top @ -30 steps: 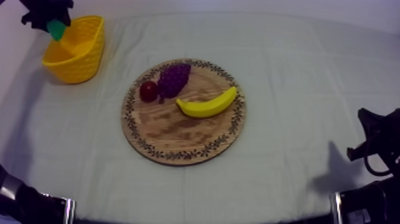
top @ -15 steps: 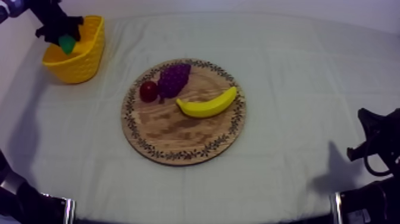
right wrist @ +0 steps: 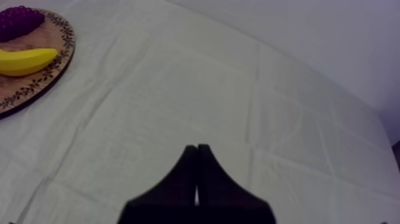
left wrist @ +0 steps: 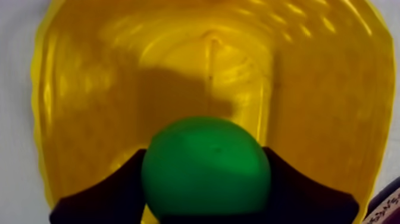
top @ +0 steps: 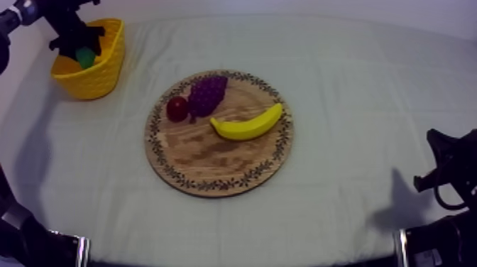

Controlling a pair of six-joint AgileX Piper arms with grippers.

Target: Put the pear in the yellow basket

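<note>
While the green pear [top: 86,57] is pinched between the two black fingers [left wrist: 104,199] of the left tool [top: 79,48], it is held at the open mouth of the yellow basket [top: 98,79], which is seen at the upper left of the frame in the top view. In the left wrist view one finger is seen pressed against each side of the pear, and the yellow inner walls and floor of the basket are spread out beyond it. Whether the pear touches the floor of the basket cannot be told. The basket is stood on the grey-white cloth of the worktop [top: 355,78], well apart from the round wooden board [top: 213,167], which is laid near the middle of the frame. Three toy fruits are found on the board: a banana [top: 247,123] towards its right side, a bunch of purple grapes [top: 207,94] at its upper part, and a small red fruit [top: 177,109] just beside the grapes, at their left. The right tool [right wrist: 196,156] is shown in the right wrist view with its fingers pressed together into a narrow wedge, nothing being gripped, above bare cloth; the board's patterned rim, the banana and the grapes are seen farther off. In the top view this tool is seen low at the right edge of the frame, well apart from the board
</note>
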